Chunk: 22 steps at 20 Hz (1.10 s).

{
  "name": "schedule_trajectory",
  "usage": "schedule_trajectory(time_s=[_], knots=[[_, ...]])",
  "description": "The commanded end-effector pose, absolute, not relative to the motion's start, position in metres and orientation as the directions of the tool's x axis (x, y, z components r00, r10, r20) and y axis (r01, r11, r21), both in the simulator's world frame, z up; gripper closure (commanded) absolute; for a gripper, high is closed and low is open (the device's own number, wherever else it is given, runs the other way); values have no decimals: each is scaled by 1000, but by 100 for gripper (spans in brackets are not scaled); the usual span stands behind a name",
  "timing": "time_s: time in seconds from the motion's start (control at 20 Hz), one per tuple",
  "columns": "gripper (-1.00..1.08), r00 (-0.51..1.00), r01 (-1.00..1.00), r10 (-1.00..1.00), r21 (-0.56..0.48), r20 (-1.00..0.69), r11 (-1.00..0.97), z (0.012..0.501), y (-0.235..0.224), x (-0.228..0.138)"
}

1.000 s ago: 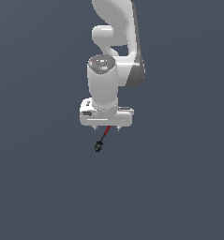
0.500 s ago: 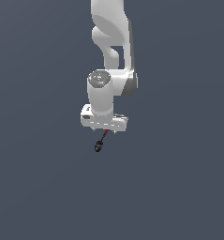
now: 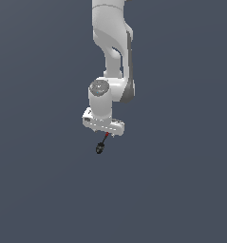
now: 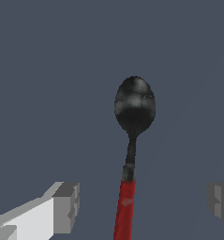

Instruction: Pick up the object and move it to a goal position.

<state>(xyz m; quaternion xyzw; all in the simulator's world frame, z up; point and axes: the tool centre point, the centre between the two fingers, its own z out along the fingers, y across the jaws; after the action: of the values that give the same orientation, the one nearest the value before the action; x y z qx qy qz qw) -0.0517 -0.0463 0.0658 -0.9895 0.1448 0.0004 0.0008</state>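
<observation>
Step, as I read it: pre-grasp. The pick isn't done and the move to the goal hasn't started.

Gripper (image 3: pixel 106 133) state: jaws wide, holding nothing. In the wrist view one finger (image 4: pixel 64 207) shows on one side and the other at the far edge of the frame. There's clear gap on both sides of the shaft, so no contact.

Spoon (image 4: pixel 130 159) (red shaft, black bowl) location: directly under the gripper, shaft passing between the fingers, nearer one finger than the other. In the exterior view it shows just below the gripper, bowl sticking out past it. The background is one flat grey, so I can't tell from these frames what it rests on or how much height is left.

Orientation: the long axis runs shaft to bowl, roughly square to the jaws' closing line. The bowl points away from the gripper; in the exterior view that's down and slightly toward the exterior view's left. The shaft's tail end is out of frame in the wrist view.

Next move calls for:
- shifting sideways to centre the shaft between the fingers
- dropping until the pads bracket the red part
- closing on the shaft, not the bowl (thin part, easy to pinch off-centre and make it pivot)
- then lifting and carrying to goal; no goal marker visible.
</observation>
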Motion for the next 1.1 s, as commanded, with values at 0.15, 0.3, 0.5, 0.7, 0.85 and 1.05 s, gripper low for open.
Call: schedule_trajectory(time_s=[0.15, 0.3, 0.5, 0.7, 0.85, 1.05], knots=[[-92, 955, -298, -298, 0, -1, -955, 62, -48, -55], [-92, 955, -298, -298, 0, -1, -955, 59, -47, -55], [-92, 954, -299, -299, 0, -1, -954, 45, -48, -56], [-92, 954, -300, -300, 0, 0, -954, 25, -48, -56], [-92, 954, -301, -301, 0, 0, -954, 15, -48, -56], [-92, 954, -301, -301, 0, 0, -954, 10, -48, -56]])
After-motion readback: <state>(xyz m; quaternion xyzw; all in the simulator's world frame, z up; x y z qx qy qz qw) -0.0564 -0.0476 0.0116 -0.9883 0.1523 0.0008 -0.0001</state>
